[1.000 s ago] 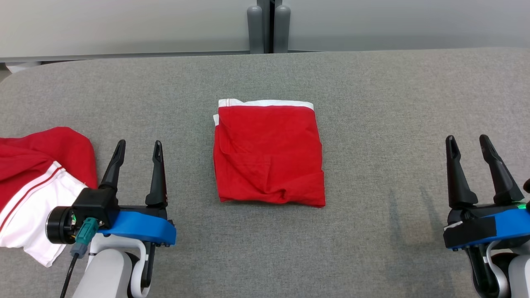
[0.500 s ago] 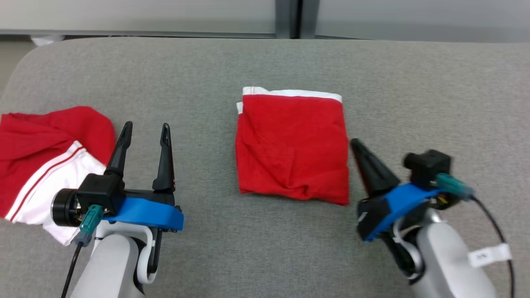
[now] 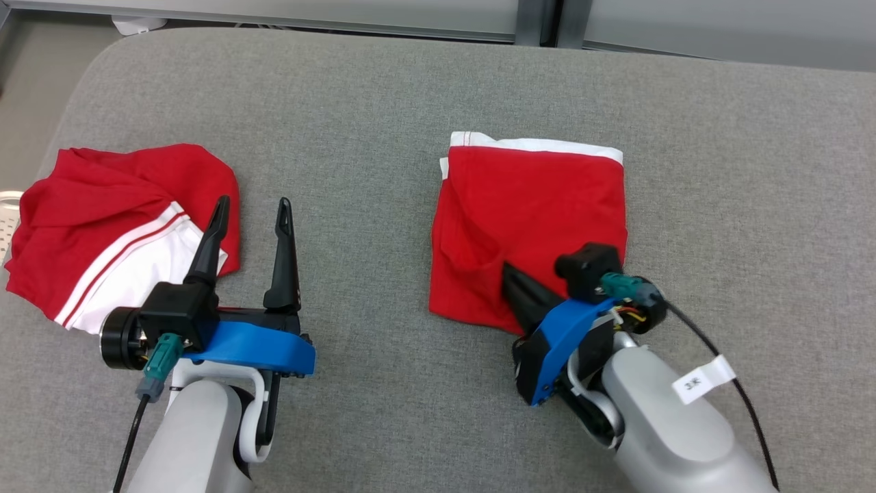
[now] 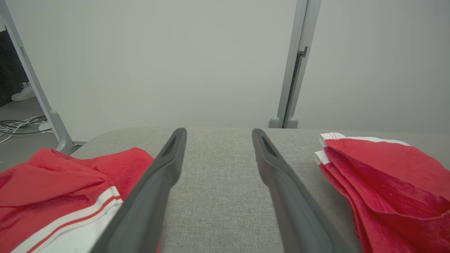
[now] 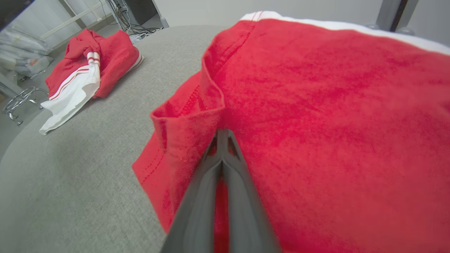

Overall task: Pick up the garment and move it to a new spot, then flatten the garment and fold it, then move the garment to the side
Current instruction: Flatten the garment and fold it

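Grey felt-like cloth covers the surface (image 3: pixel 383 103), which carries two red pieces. The folded garment (image 3: pixel 534 219) lies a little to 3 o'clock of the middle, a neat rectangle. Its long axis seems to run 12 to 6 with a slight lean, and its white band (image 3: pixel 540 145) faces 12 o'clock. Since it is already folded, I judge that only the move to the side is left.

A crumpled garment (image 3: pixel 109 212) sits apart at the 9 o'clock edge, likely a separate piece.

The left pincer (image 3: pixel 252 203) hangs released, fingers spread over bare cloth between the two pieces, clear of the work. The right pincer (image 5: pixel 221 133) is clenched at the folded garment's 6 o'clock edge, tips against a raised fold. I cannot tell whether fabric is caught between them.
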### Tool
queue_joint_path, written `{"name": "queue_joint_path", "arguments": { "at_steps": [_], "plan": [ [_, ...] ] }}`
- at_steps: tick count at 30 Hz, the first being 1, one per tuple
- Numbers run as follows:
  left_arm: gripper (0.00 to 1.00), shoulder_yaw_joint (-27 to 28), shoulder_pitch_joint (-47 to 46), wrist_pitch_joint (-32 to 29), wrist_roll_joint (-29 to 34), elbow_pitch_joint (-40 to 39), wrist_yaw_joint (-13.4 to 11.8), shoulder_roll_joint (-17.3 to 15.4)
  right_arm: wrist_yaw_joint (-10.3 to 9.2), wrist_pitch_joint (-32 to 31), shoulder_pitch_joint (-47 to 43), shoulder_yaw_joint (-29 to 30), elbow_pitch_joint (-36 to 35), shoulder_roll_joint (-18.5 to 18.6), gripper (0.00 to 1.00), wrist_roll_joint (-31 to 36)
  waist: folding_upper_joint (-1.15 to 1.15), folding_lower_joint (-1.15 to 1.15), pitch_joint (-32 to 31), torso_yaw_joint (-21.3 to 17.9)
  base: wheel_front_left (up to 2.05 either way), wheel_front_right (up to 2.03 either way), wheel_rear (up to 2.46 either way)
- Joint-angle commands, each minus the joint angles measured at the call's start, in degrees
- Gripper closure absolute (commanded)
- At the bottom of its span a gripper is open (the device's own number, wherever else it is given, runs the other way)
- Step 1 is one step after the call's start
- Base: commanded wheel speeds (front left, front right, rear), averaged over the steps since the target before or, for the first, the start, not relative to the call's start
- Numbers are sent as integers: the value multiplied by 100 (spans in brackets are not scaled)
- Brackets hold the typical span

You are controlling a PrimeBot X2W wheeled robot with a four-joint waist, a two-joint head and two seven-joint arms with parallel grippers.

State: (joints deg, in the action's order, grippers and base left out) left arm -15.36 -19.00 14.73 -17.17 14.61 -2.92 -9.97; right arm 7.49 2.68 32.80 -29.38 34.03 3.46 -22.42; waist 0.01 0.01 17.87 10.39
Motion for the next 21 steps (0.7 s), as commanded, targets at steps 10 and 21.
{"name": "queue_joint_path", "arguments": {
  "at_steps": [10,21],
  "plan": [
    [0,56,-4,48,-14,94,20,65,0,470,200,-1019,414,-36,100,-357,-1,-1,-131,-76,0,0,0],
    [0,199,453,50,-38,136,-12,-132,0,1146,-374,231,-331,397,0,-257,-1,-1,-643,-425,0,0,0]
  ]
}}
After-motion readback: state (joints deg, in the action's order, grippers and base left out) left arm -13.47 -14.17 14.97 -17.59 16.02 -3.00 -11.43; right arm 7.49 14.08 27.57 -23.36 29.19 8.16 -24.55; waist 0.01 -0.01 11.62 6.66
